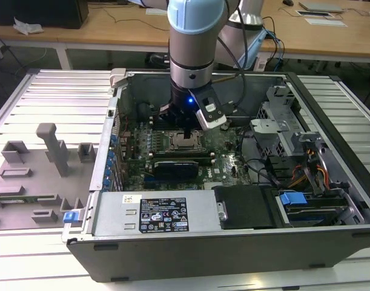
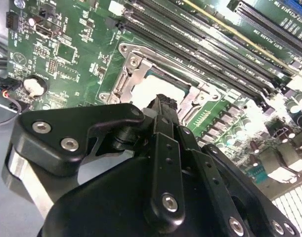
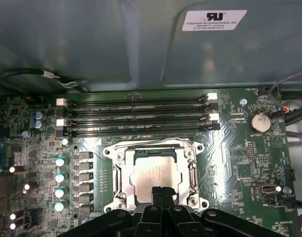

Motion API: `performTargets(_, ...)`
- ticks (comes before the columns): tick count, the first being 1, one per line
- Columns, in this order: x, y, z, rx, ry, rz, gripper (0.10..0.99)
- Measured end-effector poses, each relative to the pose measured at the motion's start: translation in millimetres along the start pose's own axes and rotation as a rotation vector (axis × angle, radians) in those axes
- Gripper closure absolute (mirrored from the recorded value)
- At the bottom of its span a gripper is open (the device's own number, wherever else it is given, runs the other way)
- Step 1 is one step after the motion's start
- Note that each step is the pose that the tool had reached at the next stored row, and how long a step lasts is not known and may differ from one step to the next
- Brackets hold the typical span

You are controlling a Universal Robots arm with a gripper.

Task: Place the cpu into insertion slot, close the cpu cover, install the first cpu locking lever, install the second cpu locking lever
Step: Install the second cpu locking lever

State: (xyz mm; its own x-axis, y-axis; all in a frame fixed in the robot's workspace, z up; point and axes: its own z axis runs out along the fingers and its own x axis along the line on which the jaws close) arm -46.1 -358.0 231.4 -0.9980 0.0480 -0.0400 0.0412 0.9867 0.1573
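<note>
The cpu (image 3: pixel 151 175), a pale silvery square, lies flat in the black-framed insertion slot (image 3: pixel 140 156) on the green motherboard. The silvery cpu cover (image 3: pixel 155 146) lies down around it, its cutout showing the chip's top. My gripper (image 3: pixel 162 192) is shut, its two black fingertips pressed together with nothing between them, right over one edge of the chip. In the second wrist view the gripper (image 2: pixel 163 104) stands over the bright cpu (image 2: pixel 148 91) inside the cover (image 2: pixel 132 61). In the exterior view the gripper (image 1: pixel 188 132) reaches down into the open computer case onto the cpu (image 1: pixel 185 143).
Long black memory slots (image 3: pixel 136 116) run beside the socket. A coin battery (image 3: pixel 258 122) and a row of capacitors (image 3: pixel 60 177) flank it. The case holds a power supply (image 1: pixel 160 212), a drive cage (image 1: pixel 281 130) and cables (image 1: pixel 263 167). A grey fixture (image 1: pixel 51 151) stands outside.
</note>
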Motion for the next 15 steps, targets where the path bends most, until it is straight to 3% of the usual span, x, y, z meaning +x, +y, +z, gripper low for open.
performTargets(4,-0.1,0.5,-3.5,0.0,-0.0001,0.0,0.98)
performTargets(15,-0.1,0.6,-4.0,0.0,-0.0001,0.0,0.98)
